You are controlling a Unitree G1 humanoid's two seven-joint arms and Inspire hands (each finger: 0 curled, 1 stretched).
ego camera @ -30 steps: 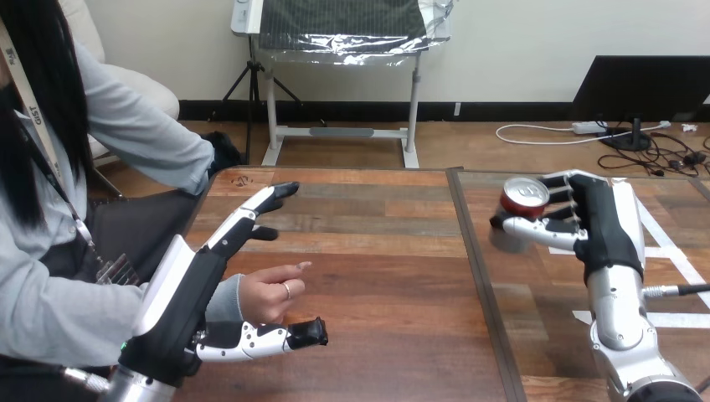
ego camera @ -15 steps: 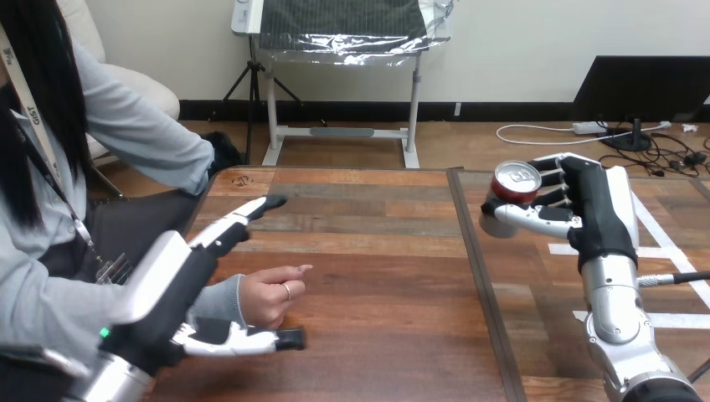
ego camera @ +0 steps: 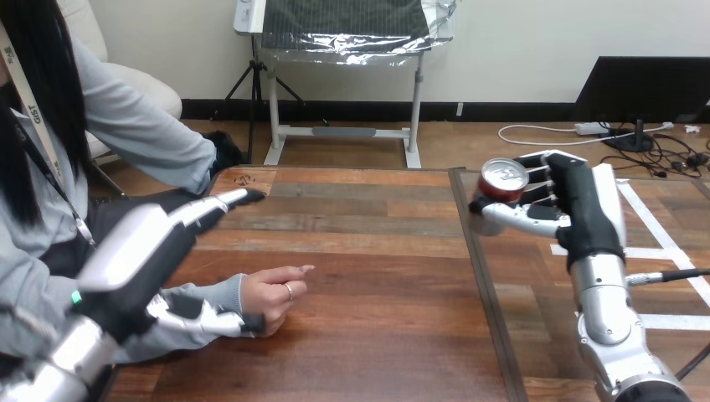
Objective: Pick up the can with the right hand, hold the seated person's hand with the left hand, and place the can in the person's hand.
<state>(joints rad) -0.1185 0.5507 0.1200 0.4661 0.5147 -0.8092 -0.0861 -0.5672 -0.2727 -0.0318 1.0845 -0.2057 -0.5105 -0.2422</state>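
The can [ego camera: 503,181] is gripped by the right hand [ego camera: 578,209], with fingers and thumb wrapped round its side. It is held near the far edge of the bench [ego camera: 377,251], right of the middle, and is judged to be lifted clear of the wood, though its base is hidden by the thumb. The left hand [ego camera: 142,247] is spread open by the left edge, its fingers straight and aimed at the far left corner, its thumb laid along the near side of the person's hand [ego camera: 272,295]. Nothing is seen curled round that hand, so no hold is judged to be made yet.

The person's hand is rested on the bench with its fingers loosely folded, well apart from the can. The main risk is judged to lie there: if the can is brought across before the palm is turned up and steadied, it may be set against knuckles and toppled. A sleeve instead of the hand may be caught if the left hand is closed from this stance. The smooth round wall may also be let slip on the carry toward the left edge.

The can's long axis is kept close to upright, with the silver lid pointed upward
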